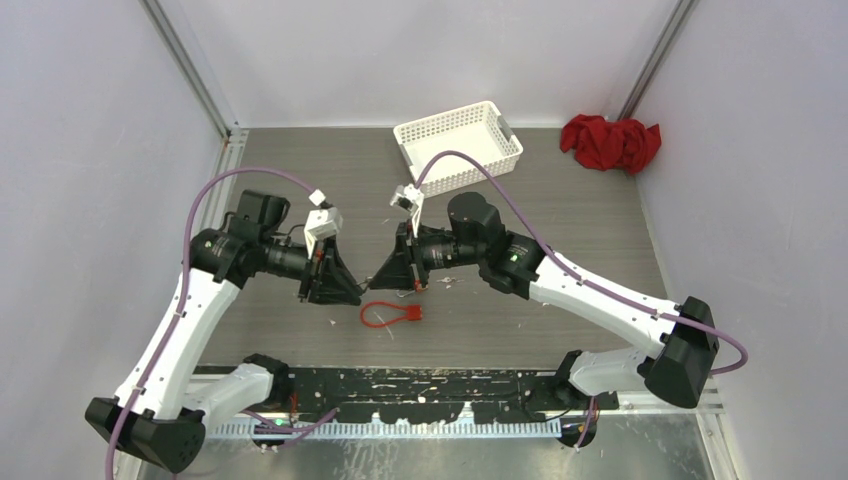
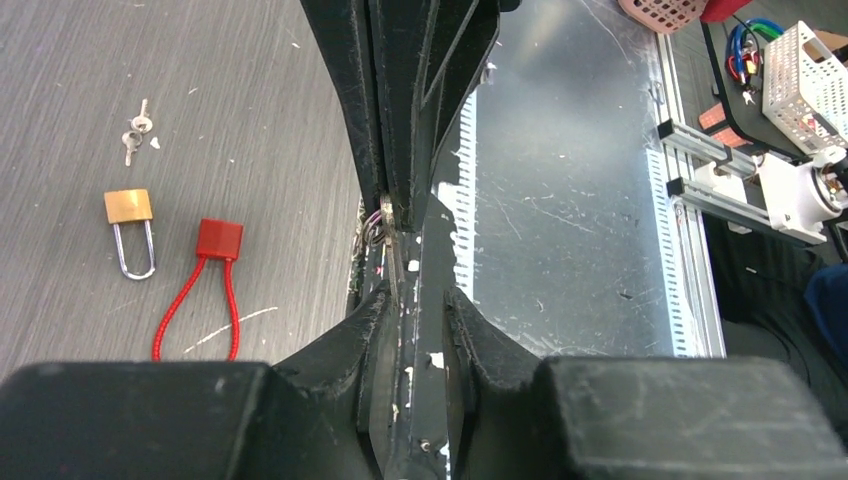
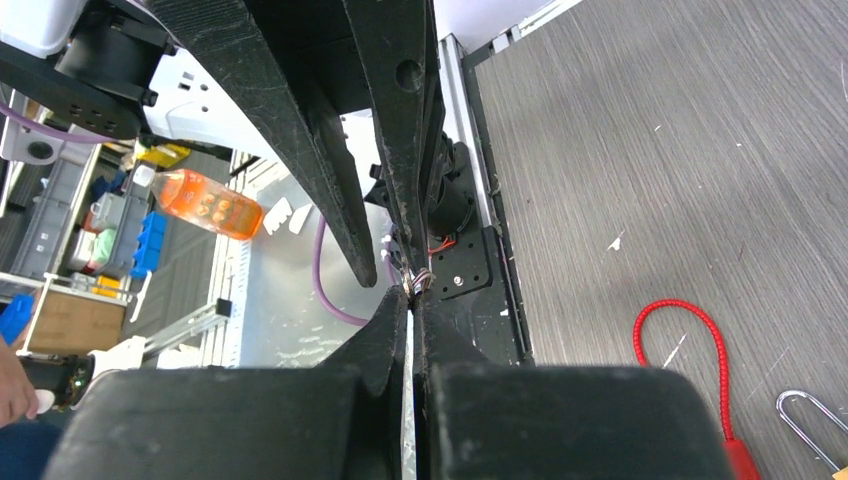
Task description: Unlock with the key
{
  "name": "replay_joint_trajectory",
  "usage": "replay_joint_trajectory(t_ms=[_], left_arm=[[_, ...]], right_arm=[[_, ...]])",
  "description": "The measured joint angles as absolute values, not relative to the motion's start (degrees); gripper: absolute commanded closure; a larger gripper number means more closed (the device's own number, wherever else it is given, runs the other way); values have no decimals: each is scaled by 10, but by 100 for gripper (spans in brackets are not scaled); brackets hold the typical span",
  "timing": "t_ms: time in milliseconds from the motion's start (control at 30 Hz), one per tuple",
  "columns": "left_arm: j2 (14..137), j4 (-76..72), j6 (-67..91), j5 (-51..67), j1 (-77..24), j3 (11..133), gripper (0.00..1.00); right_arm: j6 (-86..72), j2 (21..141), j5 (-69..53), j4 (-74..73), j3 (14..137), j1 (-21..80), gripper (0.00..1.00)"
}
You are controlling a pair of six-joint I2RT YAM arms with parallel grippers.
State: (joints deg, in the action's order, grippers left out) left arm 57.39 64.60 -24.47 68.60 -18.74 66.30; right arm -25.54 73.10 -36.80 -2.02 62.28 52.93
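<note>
My two grippers meet tip to tip above the table's middle. My right gripper [image 1: 380,278] [image 3: 412,298] is shut on a small key with a wire ring [image 3: 416,282] at its fingertips. The ring also shows in the left wrist view [image 2: 379,226]. My left gripper [image 1: 350,292] [image 2: 420,300] faces it, its jaws a narrow gap apart and gripping nothing, close beside the key. A brass padlock [image 2: 129,207] with a steel shackle lies on the table; its shackle shows in the right wrist view [image 3: 808,422]. A red cable lock [image 1: 388,316] [image 2: 218,240] [image 3: 690,345] lies beside it.
Two spare keys [image 2: 135,130] lie beyond the padlock. A white basket [image 1: 458,145] and a red cloth [image 1: 610,142] sit at the back. A black base plate [image 1: 420,385] runs along the near edge.
</note>
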Motion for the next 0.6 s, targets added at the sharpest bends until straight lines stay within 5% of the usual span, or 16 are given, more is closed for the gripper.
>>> replay_joint_trajectory(t_ms=[167, 367, 600], left_arm=[[574, 635, -232, 672, -187, 663, 100], [573, 616, -212, 667, -187, 659, 99], [572, 611, -213, 669, -187, 651, 80]], right_arm=[[-254, 731, -373, -24, 623, 529, 99], [-252, 729, -375, -28, 623, 527, 99], [-244, 730, -385, -46, 623, 526, 99]])
